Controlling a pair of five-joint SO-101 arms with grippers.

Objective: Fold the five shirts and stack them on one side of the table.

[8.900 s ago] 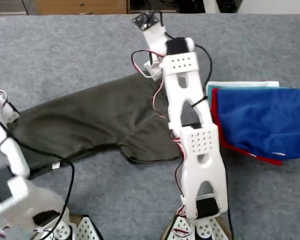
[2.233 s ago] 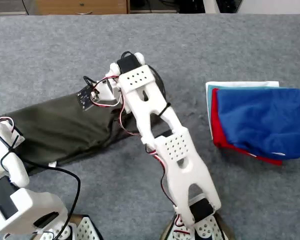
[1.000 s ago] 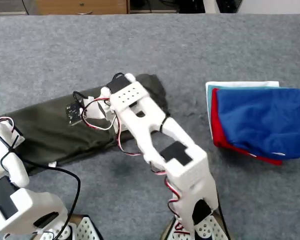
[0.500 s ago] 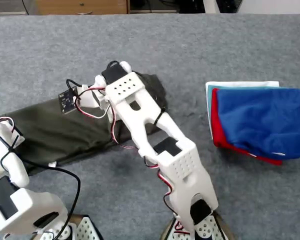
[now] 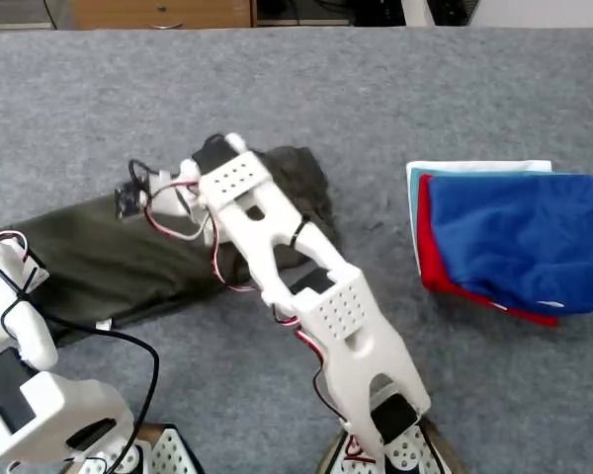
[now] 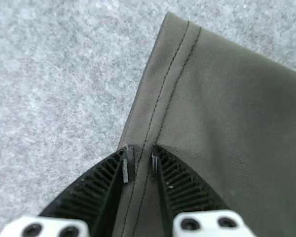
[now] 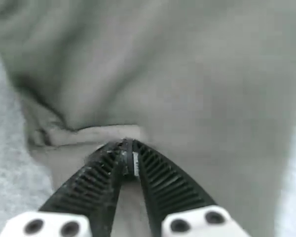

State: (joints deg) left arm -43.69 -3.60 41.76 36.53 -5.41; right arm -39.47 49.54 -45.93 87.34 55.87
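A dark olive shirt (image 5: 89, 259) lies in a long folded strip across the table's left half, bunched at its far end (image 5: 301, 176). My right gripper (image 7: 128, 157) is shut on a fold of this shirt (image 7: 187, 74); its arm (image 5: 277, 247) stretches from the near middle out over the strip. At the left edge stands my left arm (image 5: 10, 316). Its gripper (image 6: 138, 167) is part open over the stitched hem of the shirt (image 6: 227, 98), close to a corner. At the right side sits a stack of folded shirts (image 5: 524, 237), blue on top, with red, teal and white below.
Grey felt (image 5: 128, 89) covers the table, bare along the far side and between the olive shirt and the stack. Wooden furniture (image 5: 158, 12) runs behind the far edge. The arm bases (image 5: 385, 449) stand at the near edge.
The right arm has swung from the far middle leftward, dragging the shirt's far part over, so the spread shirt is now a narrower strip. In the last second its wrist came down slightly.
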